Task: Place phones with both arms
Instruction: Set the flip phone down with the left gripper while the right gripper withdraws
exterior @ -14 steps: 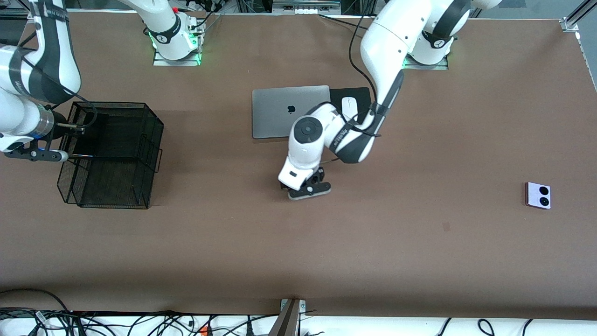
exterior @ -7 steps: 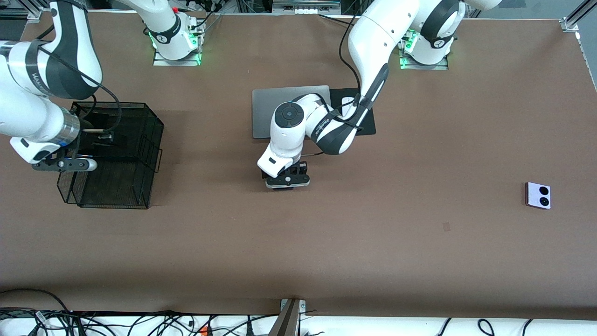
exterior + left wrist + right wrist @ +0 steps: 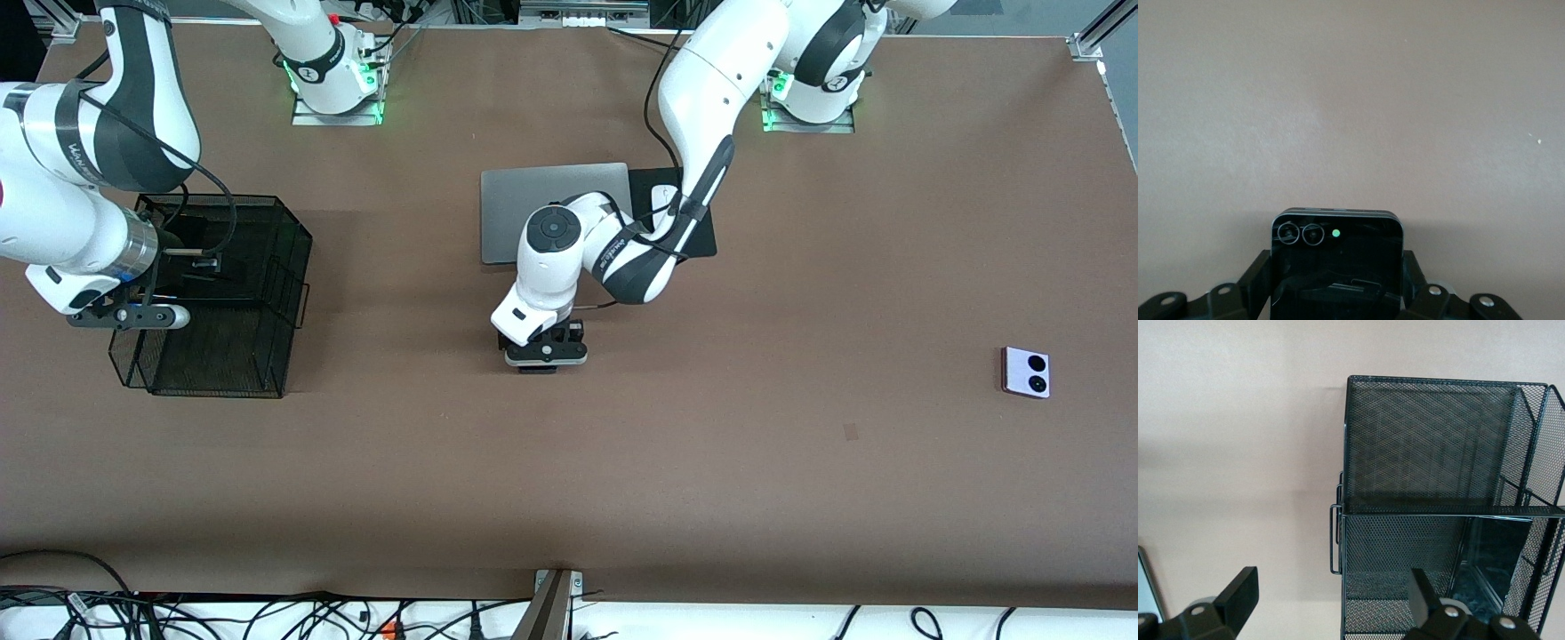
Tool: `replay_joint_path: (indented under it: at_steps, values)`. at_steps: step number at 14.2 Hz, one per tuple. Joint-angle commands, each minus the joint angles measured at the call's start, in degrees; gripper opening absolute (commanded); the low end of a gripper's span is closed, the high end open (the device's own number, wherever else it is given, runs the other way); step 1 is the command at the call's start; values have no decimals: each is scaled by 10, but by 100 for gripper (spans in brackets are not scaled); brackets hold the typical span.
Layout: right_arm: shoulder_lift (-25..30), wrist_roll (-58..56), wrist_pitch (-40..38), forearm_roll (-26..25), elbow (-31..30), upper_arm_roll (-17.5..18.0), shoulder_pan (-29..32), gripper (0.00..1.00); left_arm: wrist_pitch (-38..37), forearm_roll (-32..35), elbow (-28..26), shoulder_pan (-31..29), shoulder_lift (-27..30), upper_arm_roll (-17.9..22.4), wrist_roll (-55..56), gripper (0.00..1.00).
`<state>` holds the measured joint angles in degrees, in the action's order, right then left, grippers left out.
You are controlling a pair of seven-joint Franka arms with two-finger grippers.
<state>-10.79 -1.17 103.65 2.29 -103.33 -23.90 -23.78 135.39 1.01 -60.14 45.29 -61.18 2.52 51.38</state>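
Within the last second the right arm has shifted a little farther in over the basket and stopped. Its right tool [image 3: 125,316] now hangs over the black mesh basket [image 3: 293,242], at the wall toward the right arm's end of the table. In the right wrist view the fingers [image 3: 1239,592] are spread wide with nothing between them. A glossy dark slab seems to stand in 1 narrow compartment of the basket; it is probably the long phone, though I cannot tell for sure.

Next come the silver laptop [image 3: 511,200] and the left arm reaching over it. The left tool [image 3: 544,355] has shifted toward the right arm's end and squared up, then nearly stopped in the last half second. It pinches the small black phone [image 3: 1337,243], which is held above bare table with its 2 lenses showing.

The lilac-white phone [image 3: 1026,372] has not moved; it lies flat near the left arm's end of the table.

My judgement: 1 phone is probably stowed, 1 is on its way toward the basket, perhaps for a handover, and 1 is untouched.
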Motion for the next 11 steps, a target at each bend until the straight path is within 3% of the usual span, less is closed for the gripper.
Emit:
replay_joint_path:
  at_steps: [1, 2, 4, 5, 11]
  values:
    - [-5, 6, -19, 11, 14, 0, 2, 99, 0, -8, 26, 6, -10, 11, -7, 44]
    - [-5, 8, -19, 11, 15, 0, 1, 99, 1, -8, 25, 6, -10, 12, -6, 68]
    - [-5, 8, -19, 16, 15, 1, -4, 99, 1, -8, 26, 5, -11, 12, 6, 94]
    - [-4, 7, -19, 22, 15, 1, -4, 99, 2, -8, 26, 5, -11, 12, 8, 100]
    - [-2, 8, -20, 56, 19, 3, -11, 99, 0, -8, 26, 9, -8, 22, 43, 100]
